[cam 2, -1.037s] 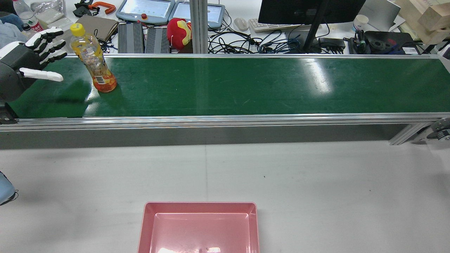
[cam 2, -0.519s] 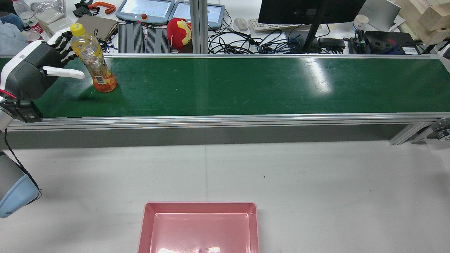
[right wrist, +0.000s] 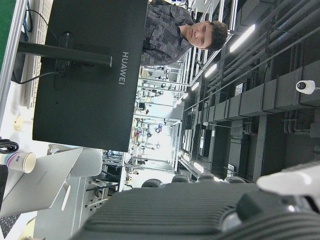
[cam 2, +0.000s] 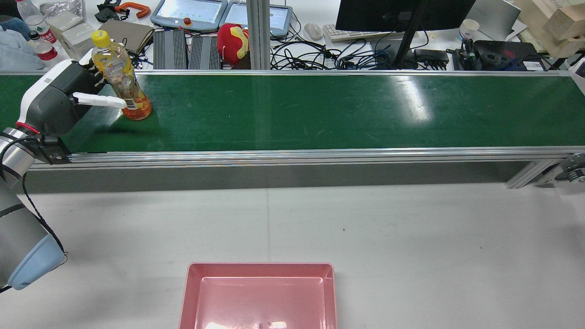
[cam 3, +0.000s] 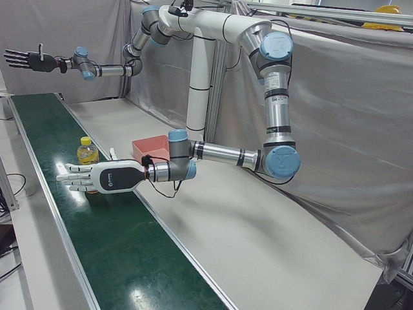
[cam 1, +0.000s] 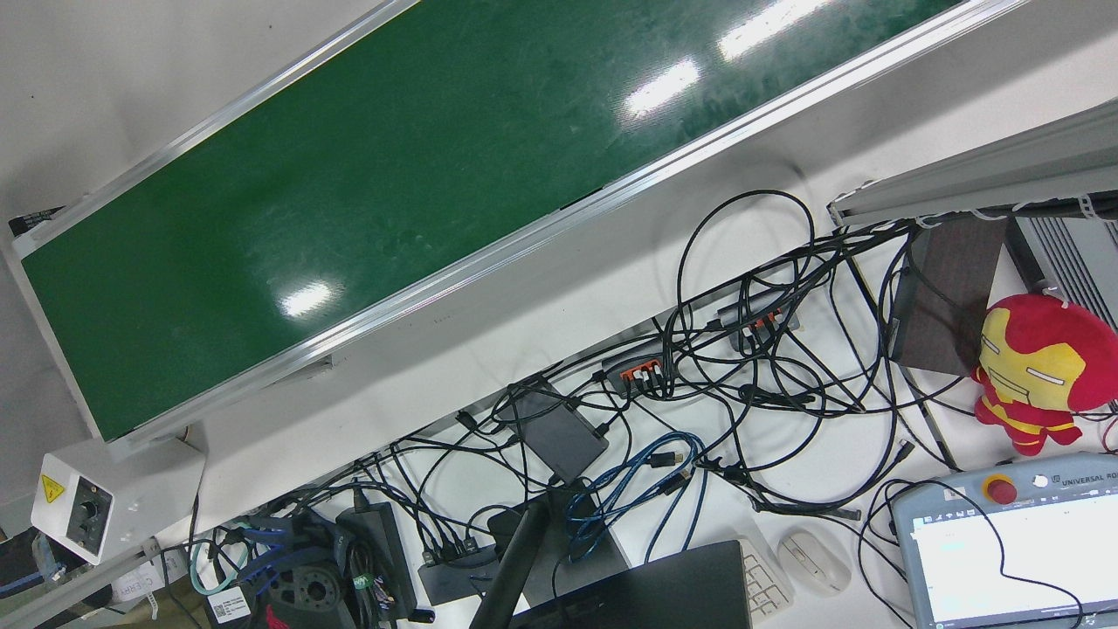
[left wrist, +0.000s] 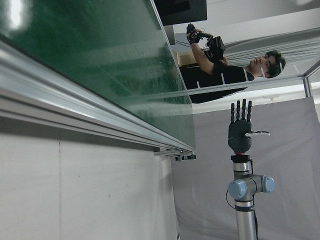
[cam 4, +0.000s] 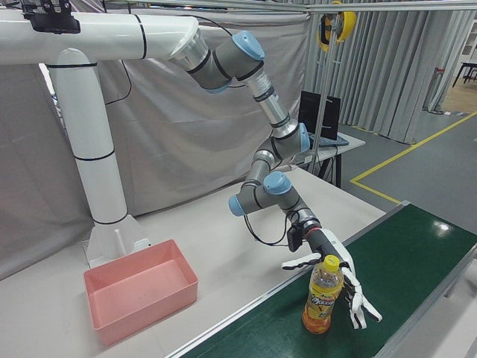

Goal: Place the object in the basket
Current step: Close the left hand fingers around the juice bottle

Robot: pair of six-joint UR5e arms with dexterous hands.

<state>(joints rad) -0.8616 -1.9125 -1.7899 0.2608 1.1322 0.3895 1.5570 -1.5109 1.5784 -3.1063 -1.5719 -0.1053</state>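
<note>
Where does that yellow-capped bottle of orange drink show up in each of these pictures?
Front view: not in it.
Rear view: bottle upper left, upright.
Left-front view: bottle left of middle.
Right-front view: bottle bottom, right of middle.
Hand views: not in them.
Shared landmark: the green conveyor belt it stands on.

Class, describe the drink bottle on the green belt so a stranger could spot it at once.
Find the long green belt and follow it to its left end in the rear view. There the bottle stands upright beside the left hand; its yellow cap and orange drink mark it out.

green conveyor belt, raised robot hand, operator
</note>
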